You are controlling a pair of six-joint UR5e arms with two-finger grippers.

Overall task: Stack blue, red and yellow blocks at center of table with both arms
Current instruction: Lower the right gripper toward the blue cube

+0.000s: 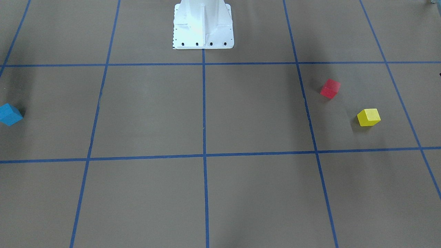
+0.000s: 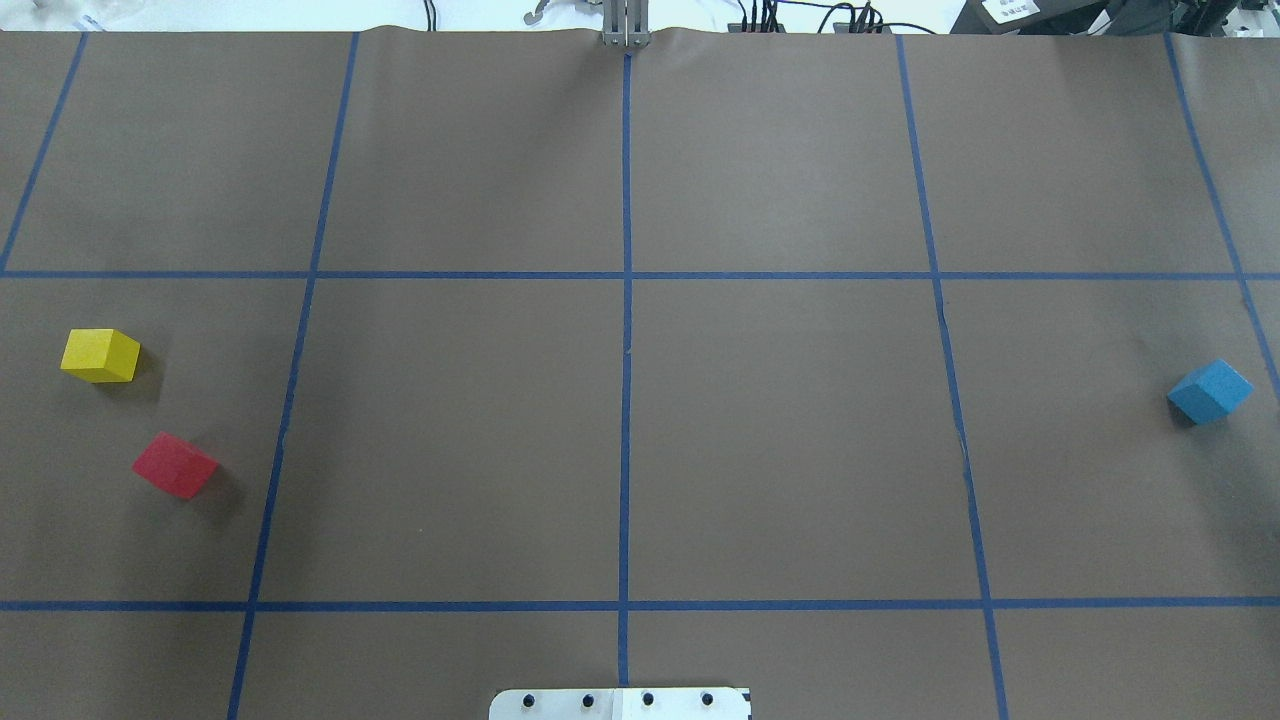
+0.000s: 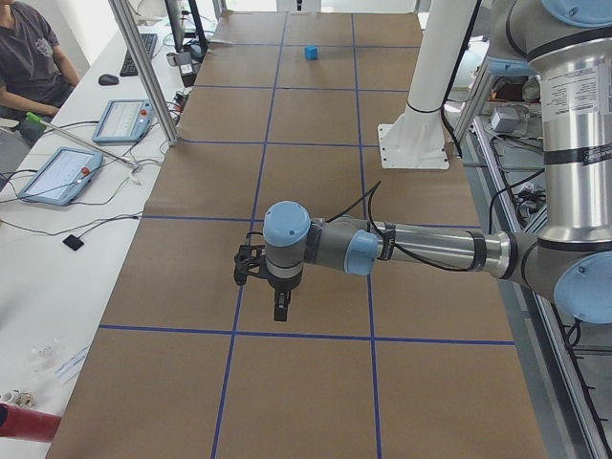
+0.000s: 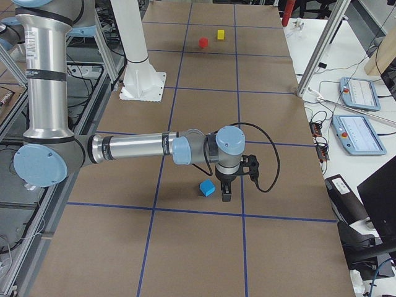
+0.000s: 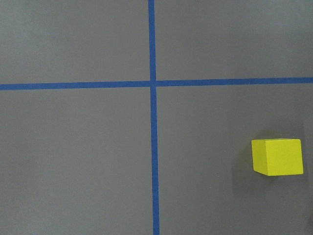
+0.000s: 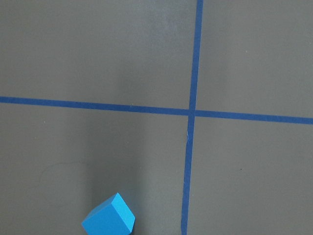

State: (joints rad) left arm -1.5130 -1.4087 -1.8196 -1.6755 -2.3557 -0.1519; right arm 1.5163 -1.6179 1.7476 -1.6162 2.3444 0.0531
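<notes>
Small matte blue cube (image 2: 1210, 392): on brown paper-covered table (image 2: 780, 450), far to robot's right of white robot pedestal (image 1: 203, 26), unstacked. Matte red cube (image 2: 175, 465) and matte yellow cube (image 2: 100, 355): far to pedestal's left, near each other, not touching, yellow farther from pedestal. Right gripper (image 4: 226, 195) above table just beside blue cube; left gripper (image 3: 278, 308) above table on pedestal's left. Both pincers: cannot tell whether released or clenched

The bench (image 2: 450, 450) was covered with brown paper divided into squares by blue tape lines (image 2: 627, 400). A white side desk (image 3: 38, 287) carried a near pendant (image 3: 59, 175), a far pendant (image 3: 127, 120) and a mouse (image 3: 108, 79). An operator (image 3: 29, 53) sat beside it. An aluminium post (image 3: 143, 72) stood at the bench edge.
</notes>
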